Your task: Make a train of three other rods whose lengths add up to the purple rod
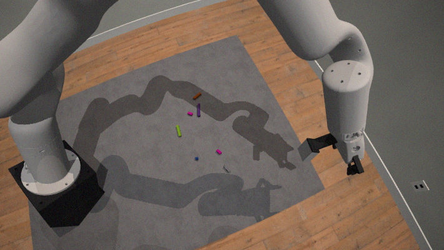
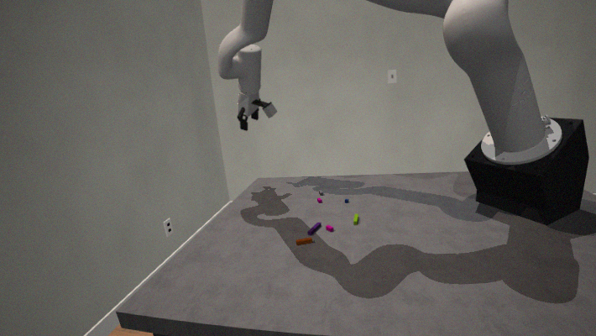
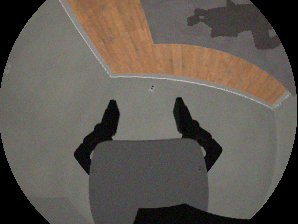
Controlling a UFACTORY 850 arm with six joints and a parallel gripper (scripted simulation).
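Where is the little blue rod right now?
In the top view, the blue rod lies on the grey table, just left of a magenta rod.

Rods scattered flat on table [image 2: 252, 294], none touching; arm base [image 2: 562, 210] at one corner.
Longest rod [image 1: 198, 110] lies between two others [image 1: 197, 95] [image 1: 189, 113]; remaining four well apart; open gripper [image 2: 248, 119] hangs high beyond table edge.

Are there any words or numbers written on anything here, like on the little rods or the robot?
None: no words, numbers or labels can be read in any view.
The rods, such as the purple rod and the lime rod, are plain colours.
The arm's black base and the open gripper carry no readable marking.
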